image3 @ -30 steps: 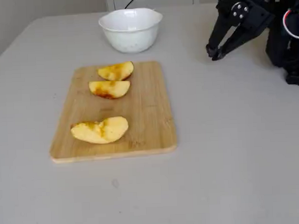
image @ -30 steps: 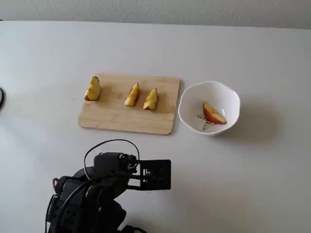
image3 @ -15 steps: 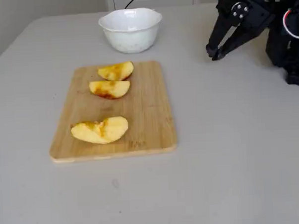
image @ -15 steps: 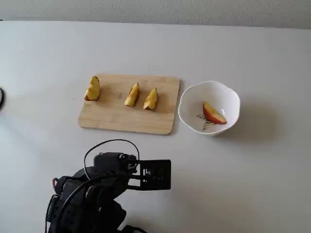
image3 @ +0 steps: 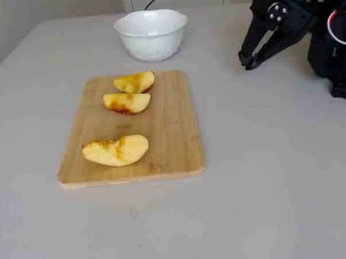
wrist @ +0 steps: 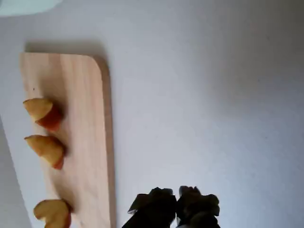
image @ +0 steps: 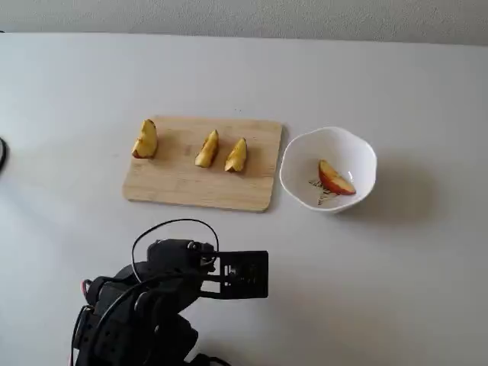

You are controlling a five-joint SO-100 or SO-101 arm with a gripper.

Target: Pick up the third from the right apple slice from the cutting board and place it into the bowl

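Apple slice lying diagonally in bowl, tool closed, empty.

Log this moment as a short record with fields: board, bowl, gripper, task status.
board: cutting board holds three apple wedges, two close together and one apart
bowl: white bowl just right of the board in a fixed view, with one red-skinned apple slice inside
gripper: gripper hangs above bare table, jaws shut, empty
task status: slice is in the bowl
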